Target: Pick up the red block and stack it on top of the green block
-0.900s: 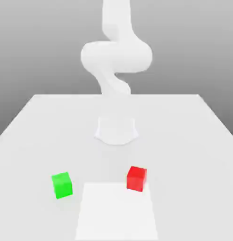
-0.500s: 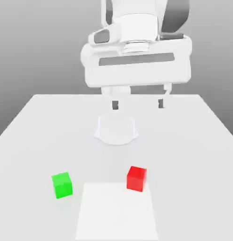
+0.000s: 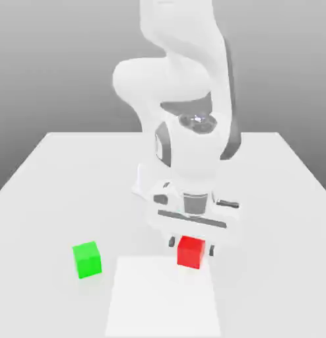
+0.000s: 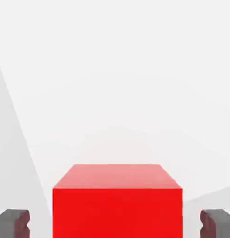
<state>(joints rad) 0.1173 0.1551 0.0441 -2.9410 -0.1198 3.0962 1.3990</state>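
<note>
OK, exterior view first. Arm (image 3: 182, 30) is bent down over the table (image 3: 33, 218), with the gripper (image 3: 192, 246) low at the red block (image 3: 191, 256). Dark fingertips (image 3: 171, 242) stand one to each side of the block, toward the exterior view's left and right. Red block is upright at the corner of the pale square (image 3: 162, 300) on the table, on the edge nearest the arm's base (image 3: 143, 186) and toward the exterior view's right. Green block (image 3: 87, 261) sits upright on the table, off the square, toward the exterior view's left. It's well apart from both the red block and the gripper. Nothing stacked: the two blocks are separate, top of green is bare.

Hand view: red block lies between the two fingers, its top face and one side face visible. Fingers are open wider than the block, with a clear gap on both sides, so no contact and nothing held. Block edges look roughly square to the fingers, gaps about equal. Pale surface lies beyond the block, with greyer patches past slanting edges. Can't tell how far down the block's sides the tips reach.
</note>
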